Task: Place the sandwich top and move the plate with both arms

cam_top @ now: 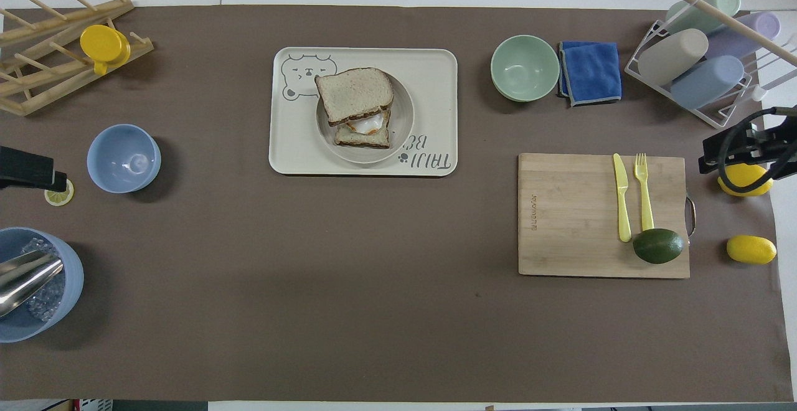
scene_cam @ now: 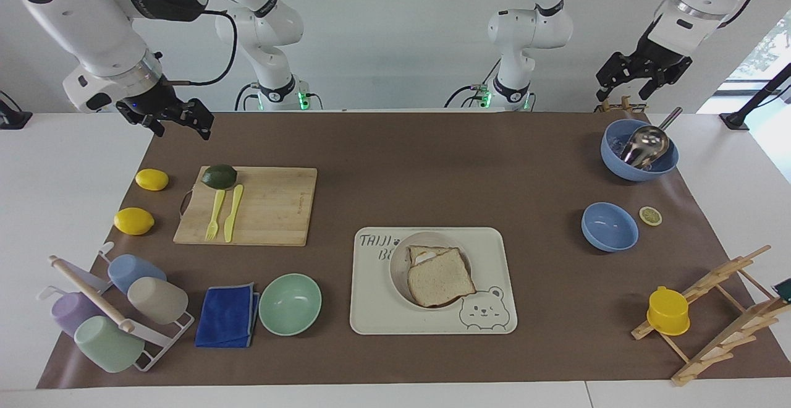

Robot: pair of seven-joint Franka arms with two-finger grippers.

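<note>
The sandwich top (scene_cam: 440, 277) lies skewed on the egg toast (scene_cam: 424, 253), on the plate (scene_cam: 398, 272) in the bear tray (scene_cam: 371, 309), mid-bench. My left end effector (scene_cam: 636, 74) hangs empty, fingers spread, high above the small blue bowl (scene_cam: 639, 157); my right end effector (scene_cam: 176, 117) waits, spread, above the cutting board's (scene_cam: 272, 207) end. Neither seems clearly closer to the plate.

The sandwich top (scene_cam: 440, 277) lies on the egg toast (scene_cam: 425, 253), both on the plate (scene_cam: 398, 272), which sits on the tray (scene_cam: 371, 309). A bowl (scene_cam: 290, 303) stands beside the tray toward the right arm's end of the counter (scene_cam: 432, 173), the cloth (scene_cam: 227, 316) just beside it.
</note>
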